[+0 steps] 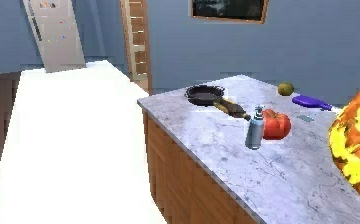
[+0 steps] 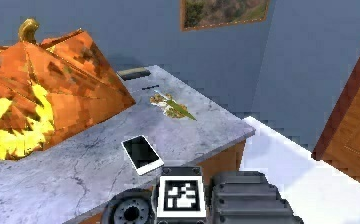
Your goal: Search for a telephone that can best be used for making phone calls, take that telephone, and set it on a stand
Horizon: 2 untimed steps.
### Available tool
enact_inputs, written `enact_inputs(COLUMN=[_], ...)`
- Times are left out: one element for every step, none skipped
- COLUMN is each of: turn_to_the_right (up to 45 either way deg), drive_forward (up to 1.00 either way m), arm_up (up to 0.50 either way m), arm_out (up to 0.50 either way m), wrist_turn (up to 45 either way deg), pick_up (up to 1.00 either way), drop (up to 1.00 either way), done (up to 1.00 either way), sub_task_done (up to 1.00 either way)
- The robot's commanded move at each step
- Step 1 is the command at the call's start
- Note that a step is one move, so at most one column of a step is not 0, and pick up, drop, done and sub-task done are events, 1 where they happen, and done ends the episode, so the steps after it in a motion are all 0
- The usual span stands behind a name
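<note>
Search seems done, as the phone point(image 2: 142, 153) lies flat on the counter point(image 2: 78, 180) near the gripper point(image 2: 135, 209) (grip state: I cannot tell); pick-up & placing on a stand are left.

The bench point(image 1: 238, 165) has a smooth, grey, marbled stone-like top over brown wooden fronts. The frying pan point(image 1: 205, 95) looks dark and matt, and the small bottle point(image 1: 255, 130) a shiny metallic grey. The telephone point(image 2: 142, 153) has a smooth, dark, glossy face. The large orange object point(image 2: 68, 80) looks mottled and rough.
</note>
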Motion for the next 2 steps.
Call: enact_inputs(turn_to_the_right=[0.0,0.0], drive_forward=[0.00,0.00], arm_up=[0.00,0.00], arm_out=[0.14,0.00], wrist_turn=[0.0,45.0], pick_up=[0.00,0.00], drop=[0.00,0.00], done=[0.00,0.00], sub_task_done=[0.00,0.00])
